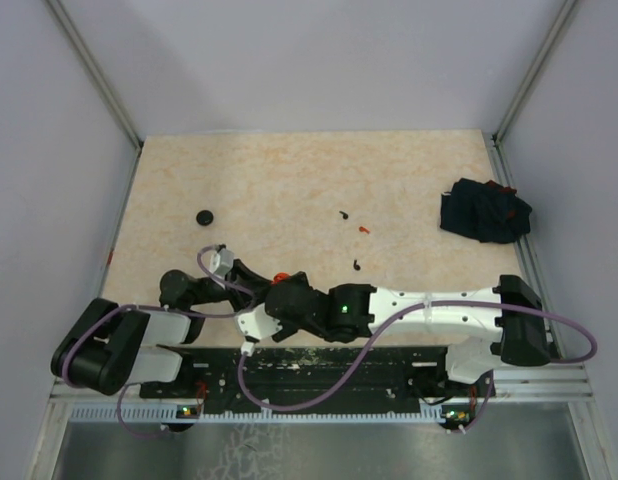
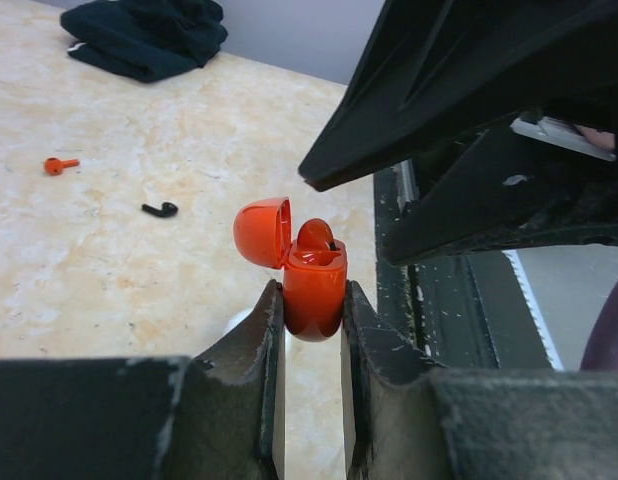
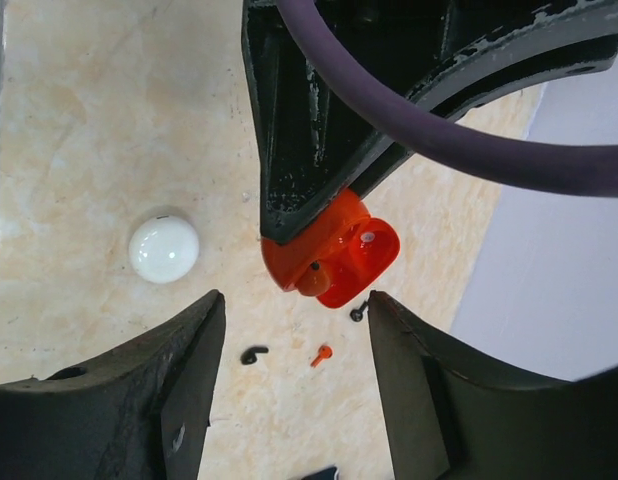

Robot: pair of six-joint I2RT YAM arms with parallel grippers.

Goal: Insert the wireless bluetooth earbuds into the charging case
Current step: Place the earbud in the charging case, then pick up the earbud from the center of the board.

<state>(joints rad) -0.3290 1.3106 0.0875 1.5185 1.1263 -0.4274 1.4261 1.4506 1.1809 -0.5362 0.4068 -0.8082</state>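
My left gripper (image 2: 312, 300) is shut on a red-orange charging case (image 2: 314, 280) and holds it upright above the table with its lid open. One red-orange earbud (image 2: 315, 238) sits in the case. My right gripper (image 3: 294, 310) is open and empty, just above the case (image 3: 334, 250). A loose red-orange earbud (image 3: 322, 353) and two black earbuds (image 3: 253, 354) (image 3: 359, 312) lie on the table beyond. In the top view the case (image 1: 280, 277) is between both grippers near the front edge. No white earbuds are in view.
A round white disc (image 3: 164, 248) lies on the table under the grippers. A round black disc (image 1: 204, 216) lies at the left. A dark navy cloth bundle (image 1: 484, 210) sits at the far right. The black base rail (image 1: 329, 365) runs along the front edge.
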